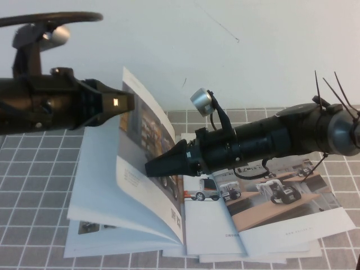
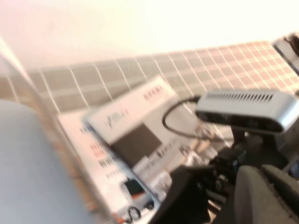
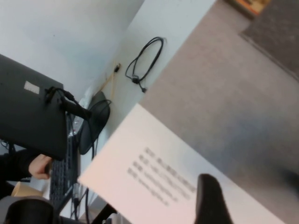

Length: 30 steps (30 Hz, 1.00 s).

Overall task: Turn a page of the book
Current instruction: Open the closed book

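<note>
High view: left hand [image 1: 125, 103], right hand [image 1: 151, 167] touching page [image 1: 132, 169].

Lines of print stand on the page [image 3: 161, 179] beside the right gripper [image 1: 151, 167], but none can be read.

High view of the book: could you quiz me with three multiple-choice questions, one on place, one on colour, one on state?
1. Where is the right hand?
A. against the page's middle
B. on the wall
C. under the table
2. The table mat is:
A. red
B. grey checked
C. green
3. The page is:
A. flat
B. lifted
C. torn out
A: its tip meets the page, the left hand by its top edge. B: grey squares, pale lines. B: it stands above the book.
</note>
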{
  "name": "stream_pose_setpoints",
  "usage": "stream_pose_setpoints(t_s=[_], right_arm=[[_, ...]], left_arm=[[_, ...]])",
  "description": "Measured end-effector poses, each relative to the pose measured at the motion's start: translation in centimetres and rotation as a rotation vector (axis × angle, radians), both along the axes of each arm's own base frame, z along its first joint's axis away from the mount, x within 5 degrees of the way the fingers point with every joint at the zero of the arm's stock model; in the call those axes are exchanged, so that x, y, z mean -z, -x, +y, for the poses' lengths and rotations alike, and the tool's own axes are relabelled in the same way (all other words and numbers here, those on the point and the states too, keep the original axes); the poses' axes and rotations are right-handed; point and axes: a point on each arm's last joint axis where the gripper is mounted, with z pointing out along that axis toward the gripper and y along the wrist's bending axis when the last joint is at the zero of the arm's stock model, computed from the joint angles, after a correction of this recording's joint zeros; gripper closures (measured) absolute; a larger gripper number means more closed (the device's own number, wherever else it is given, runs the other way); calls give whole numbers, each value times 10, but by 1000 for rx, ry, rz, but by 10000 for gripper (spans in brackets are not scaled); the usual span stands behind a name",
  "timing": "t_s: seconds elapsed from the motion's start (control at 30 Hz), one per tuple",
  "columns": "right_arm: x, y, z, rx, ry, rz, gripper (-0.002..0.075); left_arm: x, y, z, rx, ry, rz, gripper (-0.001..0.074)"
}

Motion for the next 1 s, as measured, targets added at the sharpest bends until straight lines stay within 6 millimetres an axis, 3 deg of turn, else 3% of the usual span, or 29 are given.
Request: stream_pose_setpoints(t_s=[0.37, 0.5, 0.77, 1.0], right_arm=[[10, 0, -3, -9, 98, -35, 349], [18, -2, -10, -20, 189, -53, 427], [31, -16, -49, 9, 373, -10, 685], [41, -18, -70, 1, 518, 31, 722]], left_arm=[[67, -42, -6, 35, -38, 228, 738], [89, -50, -6, 45, -74, 287, 738], [137, -65, -4, 53, -166, 393, 738], [179, -77, -5, 27, -242, 458, 738]])
